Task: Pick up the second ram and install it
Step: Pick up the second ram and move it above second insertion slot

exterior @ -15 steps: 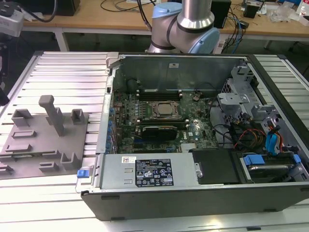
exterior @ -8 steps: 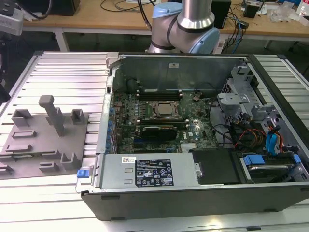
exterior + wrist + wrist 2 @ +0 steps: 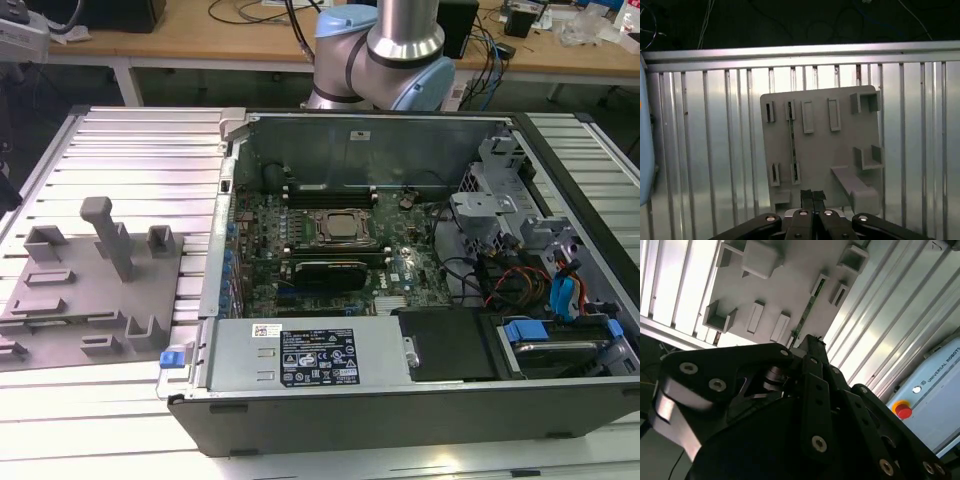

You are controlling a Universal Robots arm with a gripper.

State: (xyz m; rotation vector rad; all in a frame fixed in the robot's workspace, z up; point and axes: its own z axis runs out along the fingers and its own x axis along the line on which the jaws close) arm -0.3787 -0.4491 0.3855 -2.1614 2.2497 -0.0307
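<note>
Gripper (image 3: pixel 813 194) hung over the grey holder plate (image 3: pixel 820 150) on the slatted table (image 3: pixel 715 150), its fingers pressed together and holding nothing. The second ram (image 3: pixel 793 145) stood on edge in the plate's narrow slots, not yet lifted; in the second wrist view its green edge (image 3: pixel 807 307) lay just beyond the fingertips.

We judged that a good pick needs:
- the fingers opened and squared to the stick's flat faces
- a grip at mid-length
- a straight pull out of the slots, so the stick does not bind

The open computer case (image 3: pixel 400 400) sat beside the plate.
</note>
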